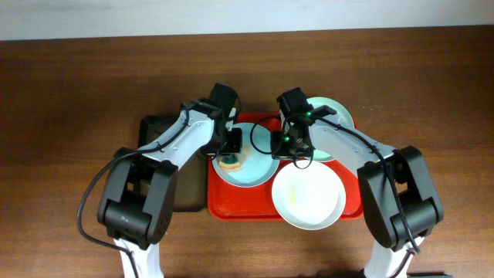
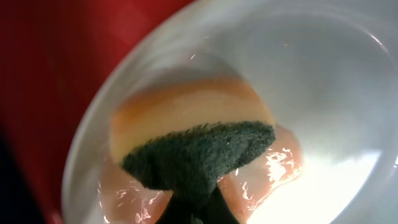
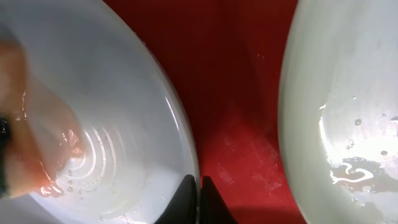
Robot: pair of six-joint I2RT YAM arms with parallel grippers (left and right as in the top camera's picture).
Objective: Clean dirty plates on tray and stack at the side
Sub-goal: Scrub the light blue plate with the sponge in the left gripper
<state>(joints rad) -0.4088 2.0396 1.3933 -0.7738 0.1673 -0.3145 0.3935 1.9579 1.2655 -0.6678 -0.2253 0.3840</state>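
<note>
The red tray (image 1: 231, 202) holds a pale blue plate (image 1: 253, 171) and a white plate (image 1: 307, 194). A pale green plate (image 1: 340, 116) lies at its far right corner, partly under my right arm. My left gripper (image 1: 229, 151) is shut on a yellow sponge (image 2: 186, 109) with a dark green pad (image 2: 199, 155), pressed onto the blue plate (image 2: 323, 74) over an orange wet smear (image 2: 280, 168). My right gripper (image 3: 198, 185) is shut on the blue plate's (image 3: 112, 93) right rim. A second pale plate (image 3: 336, 93) lies across a strip of tray (image 3: 236, 93).
A narrower black tray (image 1: 154, 131) lies left of the red tray, partly under my left arm. Brown wooden table (image 1: 69, 93) surrounds both trays. The white plate overhangs the red tray's front edge. A pale wall strip runs along the far edge.
</note>
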